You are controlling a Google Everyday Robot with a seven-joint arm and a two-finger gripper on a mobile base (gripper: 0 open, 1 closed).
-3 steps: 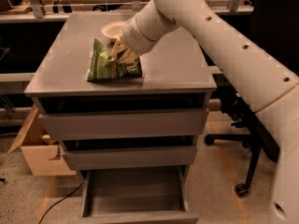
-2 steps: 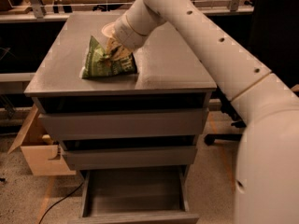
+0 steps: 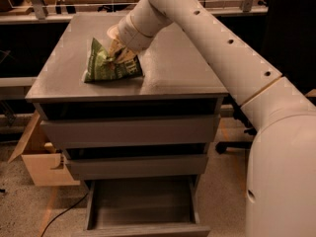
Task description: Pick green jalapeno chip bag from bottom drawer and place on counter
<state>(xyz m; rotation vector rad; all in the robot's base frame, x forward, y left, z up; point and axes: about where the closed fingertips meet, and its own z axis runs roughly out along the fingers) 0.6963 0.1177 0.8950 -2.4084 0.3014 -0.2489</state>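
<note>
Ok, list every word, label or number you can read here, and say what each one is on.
green jalapeno chip bag, lying on the counter: pale lettering, too blurred to read.
gripper, at the bag's upper edge: no text visible.
bottom drawer, open: no text visible.
cardboard box beside the cabinet: no text visible.

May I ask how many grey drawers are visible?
3: slim top drawer under the grey counter, slim middle drawer, deep bottom drawer pulled open. The hand is at the crinkly green chip bag.
</note>
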